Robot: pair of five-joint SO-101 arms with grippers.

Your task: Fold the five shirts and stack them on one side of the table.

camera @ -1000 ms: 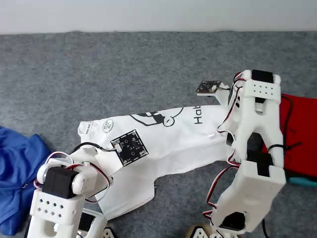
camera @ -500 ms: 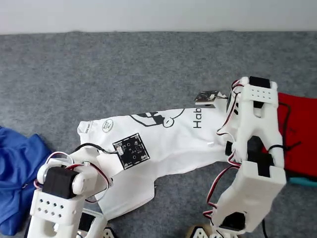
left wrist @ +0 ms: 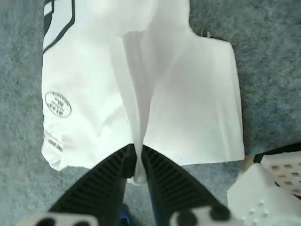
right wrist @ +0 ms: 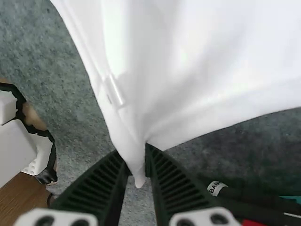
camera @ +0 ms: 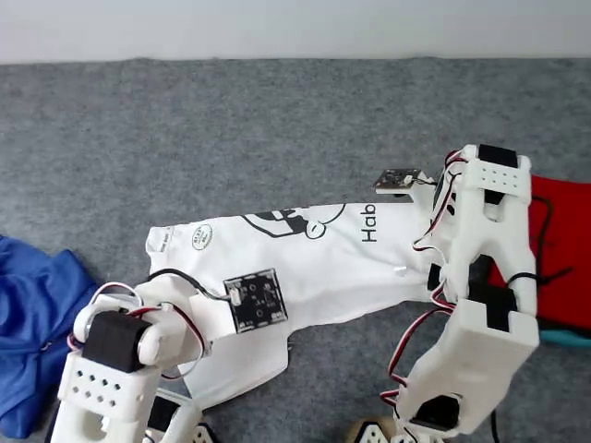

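left gripper (left wrist: pixel 137 162) and right gripper (right wrist: pixel 136 169) are each clamped tight on a pinched fold of the white printed cotton shirt (camera: pixel 314 268), which lies stretched between them mid grey felt table (camera: pixel 277 129), crumpled blue shirt (camera: pixel 28 305) and red shirt (camera: pixel 559 249) at opposite edges

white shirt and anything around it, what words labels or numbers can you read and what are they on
Black lettering on the white shirt: cut off by the right arm, no whole word readable.
Round stamp on the shirt: too small to read.
Label at its edge: too small to read.
White tag in the right wrist view: BAB.
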